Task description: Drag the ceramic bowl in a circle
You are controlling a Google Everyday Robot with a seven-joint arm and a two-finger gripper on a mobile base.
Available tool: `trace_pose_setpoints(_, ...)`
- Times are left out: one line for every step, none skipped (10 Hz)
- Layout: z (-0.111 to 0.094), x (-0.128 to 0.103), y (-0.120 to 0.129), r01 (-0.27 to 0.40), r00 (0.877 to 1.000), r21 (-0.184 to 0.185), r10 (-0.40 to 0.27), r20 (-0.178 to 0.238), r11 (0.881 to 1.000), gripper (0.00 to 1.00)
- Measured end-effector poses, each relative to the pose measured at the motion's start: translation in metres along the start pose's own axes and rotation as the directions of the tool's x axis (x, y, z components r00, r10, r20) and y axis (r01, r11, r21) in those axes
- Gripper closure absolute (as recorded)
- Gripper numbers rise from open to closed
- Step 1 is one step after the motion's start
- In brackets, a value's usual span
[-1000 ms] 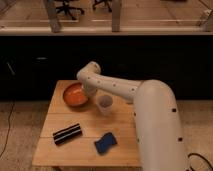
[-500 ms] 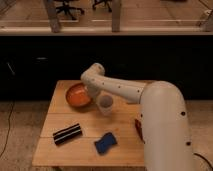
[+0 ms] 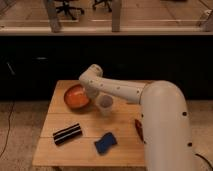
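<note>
The ceramic bowl (image 3: 76,96) is a round, shallow, glossy orange-red bowl on the far left part of the wooden table (image 3: 55,150). My white arm reaches from the lower right across the table. My gripper (image 3: 91,93) is at the bowl's right rim, below the arm's rounded wrist. A small whitish translucent cup (image 3: 105,104) stands just right of the bowl, under the arm.
A black striped bar (image 3: 67,133) lies at the table's front left. A blue sponge-like item (image 3: 105,142) lies at the front middle. A reddish object (image 3: 138,129) shows at the arm's edge on the right. A dark counter runs behind the table.
The arm's wrist and gripper have shifted slightly, still at the same place on the bowl's rim. The bowl has hardly moved.
</note>
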Motion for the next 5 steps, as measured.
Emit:
trace_pose_setpoints(-0.0007,-0.0043,-0.0025,0.001,1.000,0.002,-0.001,-0.002,1.000,1.00)
trace_pose_setpoints(-0.0013,-0.0091,-0.0067,0.004,1.000,0.005,-0.004,-0.003,1.000,1.00)
trace_pose_setpoints(-0.0016,-0.0126,-0.0092,0.010,1.000,0.005,-0.010,-0.005,1.000,1.00)
trace_pose_setpoints(-0.0024,-0.0125,-0.0071,0.010,1.000,0.002,-0.010,-0.006,1.000,1.00)
trace_pose_setpoints(-0.0032,-0.0122,-0.0041,0.011,1.000,-0.001,-0.011,-0.009,1.000,1.00)
